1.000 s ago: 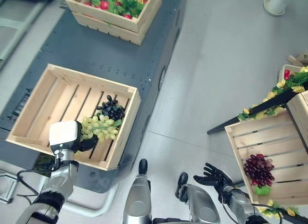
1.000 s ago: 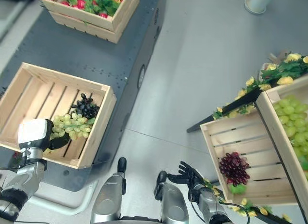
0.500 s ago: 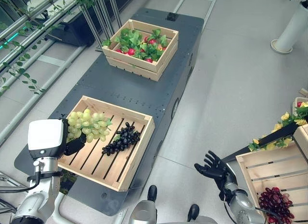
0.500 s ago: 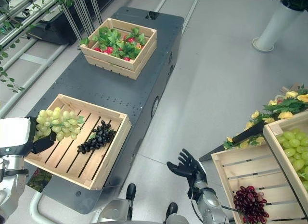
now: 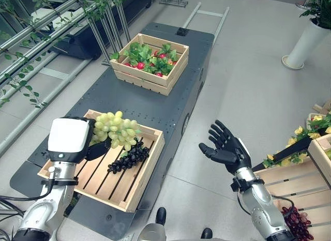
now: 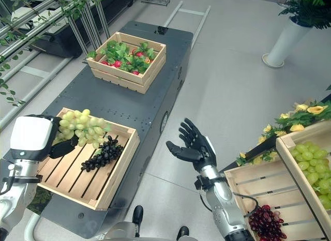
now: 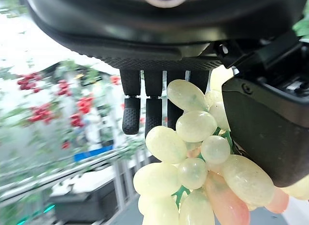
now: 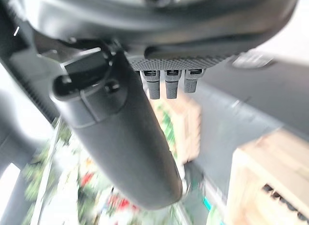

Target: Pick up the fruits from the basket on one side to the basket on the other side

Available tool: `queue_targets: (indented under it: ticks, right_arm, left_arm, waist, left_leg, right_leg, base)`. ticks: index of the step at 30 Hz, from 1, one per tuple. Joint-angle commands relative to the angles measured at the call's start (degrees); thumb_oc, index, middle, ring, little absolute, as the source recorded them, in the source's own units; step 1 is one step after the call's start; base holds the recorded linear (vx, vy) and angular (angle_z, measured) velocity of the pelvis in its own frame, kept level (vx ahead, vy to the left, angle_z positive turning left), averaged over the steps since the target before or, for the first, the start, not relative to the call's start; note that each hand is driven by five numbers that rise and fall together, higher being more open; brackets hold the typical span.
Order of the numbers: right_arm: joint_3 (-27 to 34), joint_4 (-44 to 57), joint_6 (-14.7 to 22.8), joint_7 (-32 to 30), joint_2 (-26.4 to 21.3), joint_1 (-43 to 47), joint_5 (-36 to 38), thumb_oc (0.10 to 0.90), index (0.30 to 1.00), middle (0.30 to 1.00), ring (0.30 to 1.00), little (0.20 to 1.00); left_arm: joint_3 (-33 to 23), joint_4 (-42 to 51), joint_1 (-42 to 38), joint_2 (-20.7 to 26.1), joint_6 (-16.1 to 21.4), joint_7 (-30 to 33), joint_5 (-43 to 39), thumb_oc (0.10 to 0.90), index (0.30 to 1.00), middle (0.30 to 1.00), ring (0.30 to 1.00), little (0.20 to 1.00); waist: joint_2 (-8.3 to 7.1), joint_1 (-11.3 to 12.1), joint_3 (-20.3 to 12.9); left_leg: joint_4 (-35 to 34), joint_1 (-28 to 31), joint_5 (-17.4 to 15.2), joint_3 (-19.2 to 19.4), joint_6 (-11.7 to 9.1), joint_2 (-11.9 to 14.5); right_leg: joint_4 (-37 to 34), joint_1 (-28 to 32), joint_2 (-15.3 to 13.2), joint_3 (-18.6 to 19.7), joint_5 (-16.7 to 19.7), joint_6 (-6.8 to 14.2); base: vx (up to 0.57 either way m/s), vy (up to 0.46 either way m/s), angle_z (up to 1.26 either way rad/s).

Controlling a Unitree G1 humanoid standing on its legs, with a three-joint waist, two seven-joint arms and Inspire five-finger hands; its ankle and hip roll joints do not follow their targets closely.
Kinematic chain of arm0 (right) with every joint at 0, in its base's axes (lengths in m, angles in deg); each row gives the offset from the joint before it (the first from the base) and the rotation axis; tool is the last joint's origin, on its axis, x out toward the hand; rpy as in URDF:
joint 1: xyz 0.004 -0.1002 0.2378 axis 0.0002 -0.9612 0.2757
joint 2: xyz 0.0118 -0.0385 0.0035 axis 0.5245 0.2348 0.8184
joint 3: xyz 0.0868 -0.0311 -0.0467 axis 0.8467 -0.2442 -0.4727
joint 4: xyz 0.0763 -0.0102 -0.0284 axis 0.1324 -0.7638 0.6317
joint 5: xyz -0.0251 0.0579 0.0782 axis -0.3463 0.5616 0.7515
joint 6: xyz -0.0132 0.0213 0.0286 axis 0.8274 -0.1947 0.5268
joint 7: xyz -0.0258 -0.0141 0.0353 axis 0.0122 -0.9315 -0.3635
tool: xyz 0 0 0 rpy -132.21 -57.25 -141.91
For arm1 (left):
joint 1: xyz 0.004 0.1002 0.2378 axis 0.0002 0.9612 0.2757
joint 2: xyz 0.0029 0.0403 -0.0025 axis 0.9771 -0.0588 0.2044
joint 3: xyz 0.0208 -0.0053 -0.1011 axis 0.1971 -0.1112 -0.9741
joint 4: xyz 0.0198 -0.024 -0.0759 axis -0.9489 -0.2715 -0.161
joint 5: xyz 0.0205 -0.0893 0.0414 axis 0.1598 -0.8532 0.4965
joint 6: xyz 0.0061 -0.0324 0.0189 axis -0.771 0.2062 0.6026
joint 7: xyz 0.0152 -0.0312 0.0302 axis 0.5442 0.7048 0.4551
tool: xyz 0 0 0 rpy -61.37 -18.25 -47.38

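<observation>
A bunch of green grapes [image 5: 116,128] hangs above the left wooden crate [image 5: 151,157], and my left hand [image 5: 96,148] is shut on it. In the left wrist view the green grapes [image 7: 193,176] sit between the thumb [image 7: 270,133] and the curled fingers [image 7: 146,109]. A black grape bunch [image 5: 127,156] lies on the crate's slats. My right hand [image 6: 194,147] is raised over the floor, palm facing left, fingers spread and open, holding nothing. A red grape bunch [image 6: 266,221] lies in the right wooden crate [image 6: 249,173].
The left crate stands on a dark cart [image 5: 160,104] with a second crate of leaves and red fruit [image 5: 150,59] further back. Another crate with green grapes [image 6: 313,171] stands above the right one, edged with yellow flowers [image 6: 300,117]. A white planter [image 5: 303,42] stands far right.
The camera has tilted up. My left hand has lifted the green grapes out of the crate and toward the right. My right hand has risen from low by the right crate.
</observation>
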Motion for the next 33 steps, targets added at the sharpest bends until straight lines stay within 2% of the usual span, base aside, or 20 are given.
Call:
queue_targets:
  ticks: [1, 6, 12, 18, 23, 27, 33]
  right_arm:
    - [-3.3, 5.1, -1.1, 6.7, -5.5, 4.7, 2.8, 0.8, 0.9, 0.9, 0.9, 0.9]
    - [-5.5, 6.5, -5.0, 8.0, -10.6, 8.6, 6.4, 0.8, 0.9, 0.9, 0.9, 0.9]
    - [-8.4, 8.2, -8.3, 8.3, -13.0, 10.5, 9.0, 0.8, 0.9, 0.9, 0.9, 0.9]
    - [-10.0, 9.0, -9.8, 8.4, -13.5, 10.2, 9.4, 0.8, 0.9, 0.9, 0.9, 0.9]
    - [-10.7, 9.6, -10.6, 8.0, -12.6, 9.9, 11.0, 0.8, 0.9, 0.9, 0.9, 0.9]
    - [-11.3, 10.7, -11.6, 8.8, -12.1, 9.8, 11.4, 0.8, 0.9, 0.9, 0.9, 0.9]
    - [-11.2, 11.7, -11.7, 9.0, -12.3, 10.0, 14.0, 0.8, 0.9, 0.9, 0.9, 0.9]
  left_arm:
    - [2.5, 2.6, -11.7, 6.1, 3.8, 1.4, 4.1, 0.4, 0.3, 0.3, 0.3, 0.3]
    - [11.6, 7.5, -20.3, 9.5, 6.4, -4.4, 7.7, 0.4, 0.3, 0.3, 0.3, 0.3]
    - [19.2, 12.6, -28.5, 12.1, 7.9, -9.9, 10.0, 0.4, 0.3, 0.3, 0.3, 0.3]
    - [20.5, 16.9, -30.7, 11.2, 8.4, -13.0, 11.0, 0.4, 0.3, 0.3, 0.3, 0.3]
    - [20.2, 20.2, -30.9, 8.8, 10.4, -15.1, 14.0, 0.4, 0.3, 0.3, 0.3, 0.3]
    - [20.1, 21.2, -30.6, 7.7, 12.1, -16.4, 16.0, 0.4, 0.3, 0.3, 0.3, 0.3]
    - [19.6, 20.9, -31.1, 7.2, 12.7, -17.6, 15.3, 0.4, 0.3, 0.3, 0.3, 0.3]
  waist:
    - [0.78, -1.6, -6.9]
    - [0.48, -2.4, -8.1]
    - [0.56, -3.4, -9.3]
    - [0.5, -3.9, -10.1]
    - [0.16, -4.2, -10.6]
    - [0.01, -4.4, -10.8]
    - [-0.31, -4.6, -11.1]
  left_leg:
    - [-0.4, -0.9, -2.1, -1.5, -0.8, -2.3]
    - [-0.4, -0.4, -2.4, -1.3, -0.6, -2.4]
    - [-0.4, 0.3, -3.0, -0.7, -0.5, -2.5]
    - [-0.4, 0.7, -3.4, -0.2, -0.4, -2.5]
    - [-0.4, 1.1, -4.0, 0.1, -0.2, -2.5]
    - [-0.4, 1.2, -4.2, 0.4, -0.2, -2.4]
    - [-0.4, 1.4, -4.4, 0.8, -0.1, -2.2]
  right_leg:
    - [0.1, -3.6, -0.5, -1.2, 4.7, -1.8]
    - [0.1, -3.6, -0.9, -1.2, 5.2, -1.2]
    - [0.1, -3.7, -1.2, -1.0, 5.5, -0.6]
    - [0.1, -3.8, -1.3, -0.7, 5.6, -0.2]
    - [0.1, -3.9, -1.3, -0.3, 5.7, 0.0]
    - [0.1, -4.0, -1.2, 0.1, 5.7, 0.1]
    - [0.1, -4.0, -1.1, 0.3, 5.8, 0.2]
  base:
    - [0.01, -0.034, 0.11]
    - [0.01, -0.02, 0.09]
    - [0.02, -0.004, 0.09]
    - [0.01, 0.0, 0.01]
    - [0.01, -0.003, 0.0]
    - [0.0, 0.0, 0.0]
    - [0.0, 0.0, 0.0]
